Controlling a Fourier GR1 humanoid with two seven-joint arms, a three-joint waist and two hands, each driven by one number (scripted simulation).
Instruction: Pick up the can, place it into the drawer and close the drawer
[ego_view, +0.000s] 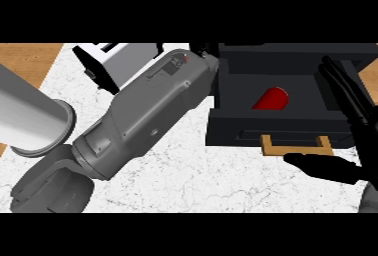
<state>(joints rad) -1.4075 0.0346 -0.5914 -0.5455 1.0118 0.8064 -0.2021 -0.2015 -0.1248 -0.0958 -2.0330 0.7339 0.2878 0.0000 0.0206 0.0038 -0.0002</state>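
- The white marbled counter (221, 185) fills the near part of the head view.
- The left forearm (140, 120), grey and bulky, comes in from the lower left corner. It runs diagonally up toward the middle of the far edge and covers much of the counter.
- At the lower right is the right hand (347, 170), black. Its thumb points left and lies just below the drawer's handle, apart from it.
- This hand is open. Its fingers (347, 95) stretch straight away from the viewer along the drawer's right wall and grip nothing.
- The tan handle (295, 146) sticks out from the near face of the drawer.
- The drawer (244, 127), a dark box, stands open at the right.
- The red can (272, 100) is inside the drawer. Only its rounded upper part shows above the front wall, and no hand touches it.
- A grey cylinder (29, 115) sits at the left edge.
- The left hand (203, 50) shows only as a black shape past the forearm's far end, beside the drawer's far left corner. Whether it is open or closed cannot be told.
- A pale box (129, 57) lies at the far edge, left of the forearm's end.
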